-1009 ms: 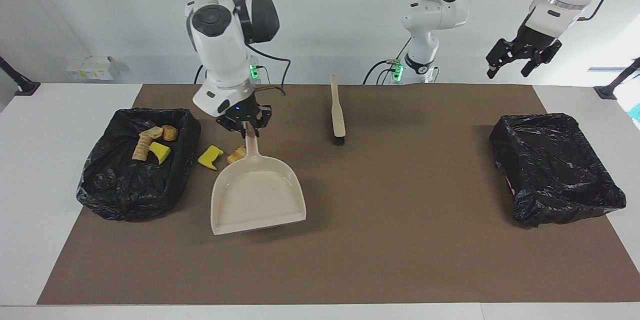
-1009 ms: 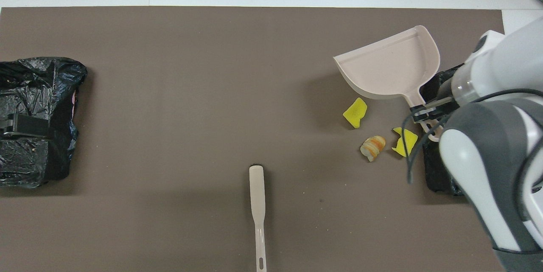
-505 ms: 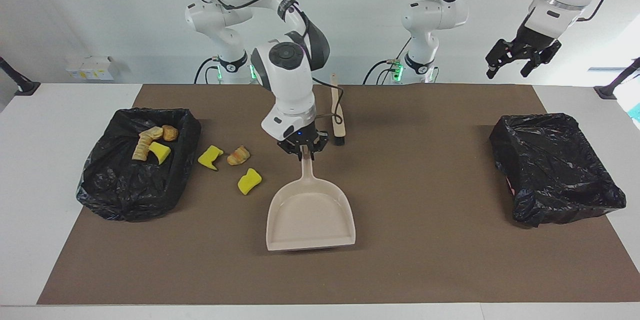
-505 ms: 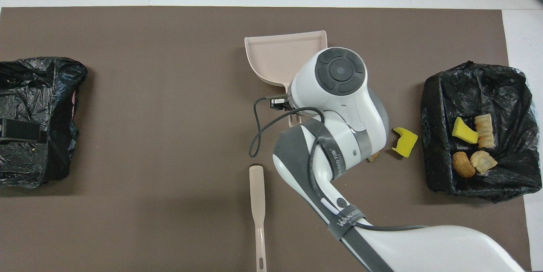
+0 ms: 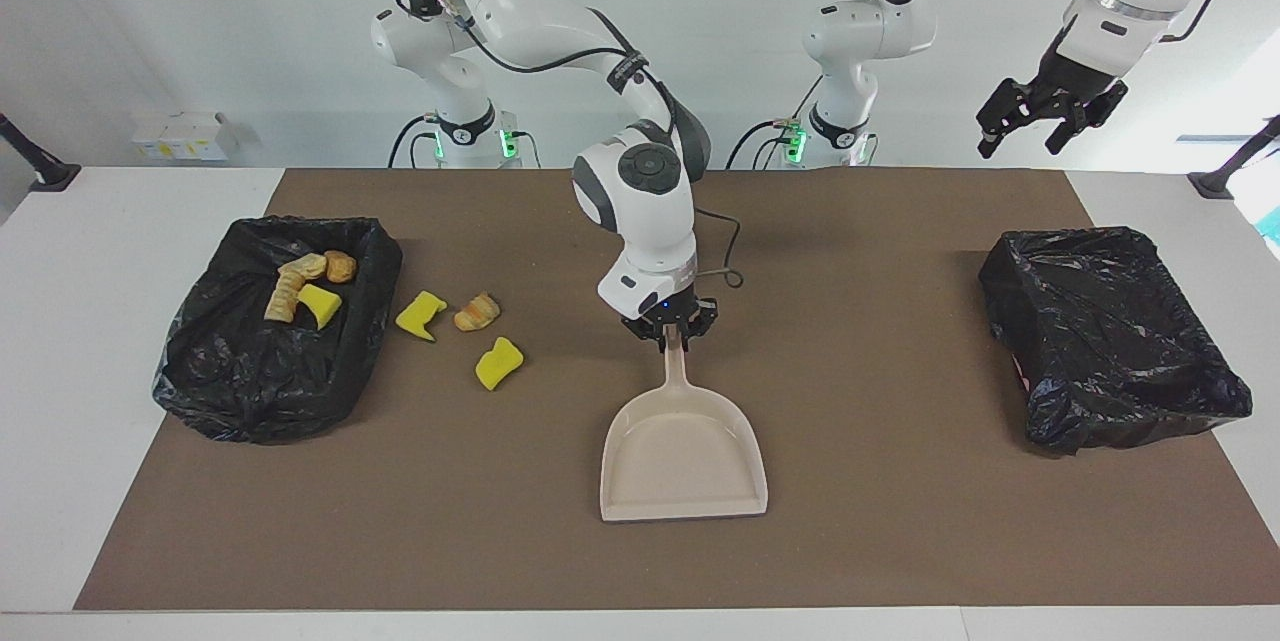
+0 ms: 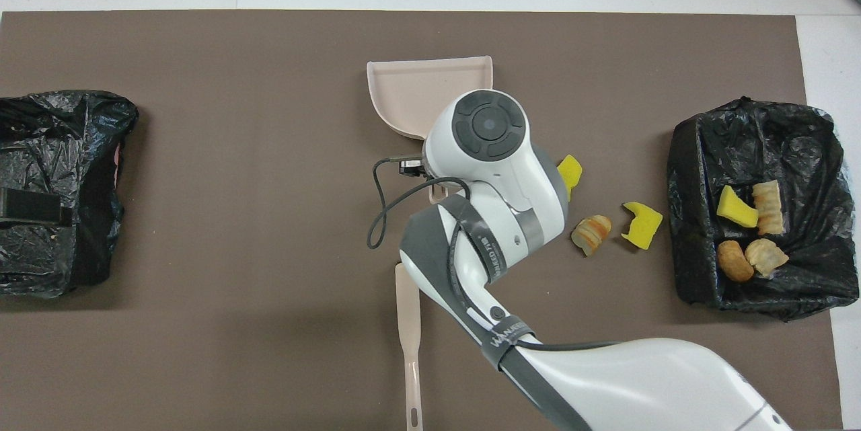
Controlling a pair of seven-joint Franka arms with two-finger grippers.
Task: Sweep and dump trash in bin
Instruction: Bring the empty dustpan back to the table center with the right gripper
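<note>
Taking the overhead view as a clock face, with 12 o'clock farthest from the robots, the white surface [image 5: 60, 321] carries a brown mat [image 5: 860, 541] that covers most of it. Two black-lined bins sit on the mat. The trash bin [image 5: 250, 391] is at 3 o'clock, at the right arm's end, and the second bin [image 5: 1110, 341] is at 9 o'clock, at the left arm's end.

The right arm reaches in over the middle of the mat. Its right hand [image 5: 672, 329] is clamped on the handle of the beige dustpan [image 5: 685, 466]. The pan lies just toward 12 o'clock from the centre, with its mouth facing 12 and its handle pointing to 6. Whether the pan's lip touches the mat I cannot tell. The pan itself holds nothing.

The left arm waits, with the left hand [image 5: 1045, 116] raised high over the 9 o'clock end, fingers spread and gripping nothing.

The beige brush [image 6: 407, 323] lies on the mat at 6 o'clock, its handle toward the robots and partly under the right arm.

The trash is in two groups. Four pieces [image 5: 320, 304], bread and one yellow sponge, lie inside the trash bin. Three loose pieces lie on the mat between the dustpan and that bin. A notched sponge chunk [image 5: 420, 315] is just beside the bin, a croissant piece [image 5: 477, 311] is next to it, and a second sponge chunk [image 5: 498, 363] lies toward 12 from those two.
</note>
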